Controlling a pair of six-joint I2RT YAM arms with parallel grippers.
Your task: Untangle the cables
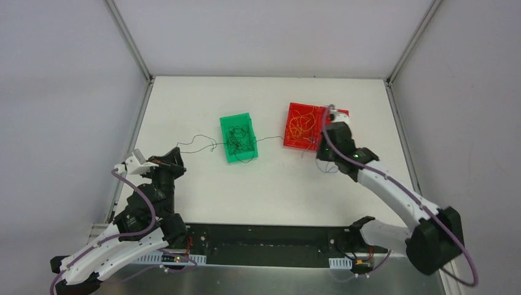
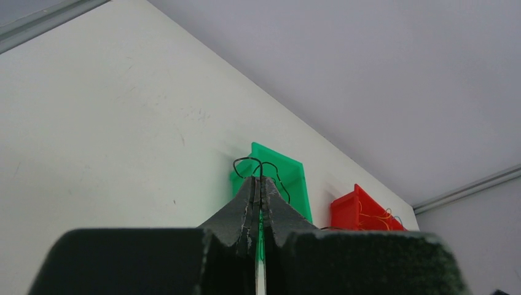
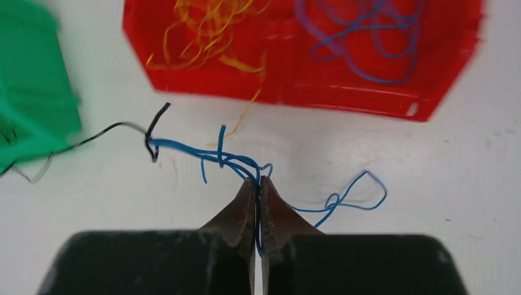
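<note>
Top external view: left arm (image 1: 132, 212) folded low, left gripper (image 1: 178, 160) levelled toward green bin (image 1: 224, 132) ahead. Black cable (image 2: 246, 159) clamped between its closed fingertips. Right arm (image 1: 393, 190) extended forward, right gripper (image 3: 258, 181) angled down at table (image 3: 430, 184), pinched on blue cables (image 3: 184, 146). Red bin (image 3: 276, 92) just beyond fingertips, orange and blue strands (image 3: 203, 37) heaped inside.

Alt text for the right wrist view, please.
The right arm's black end effector is shut on a thin blue wire, tangled at its left end with a thin black wire that runs toward a green plastic bin. Behind, a red plastic bin holds loose orange-yellow wires and more blue wires.
</note>
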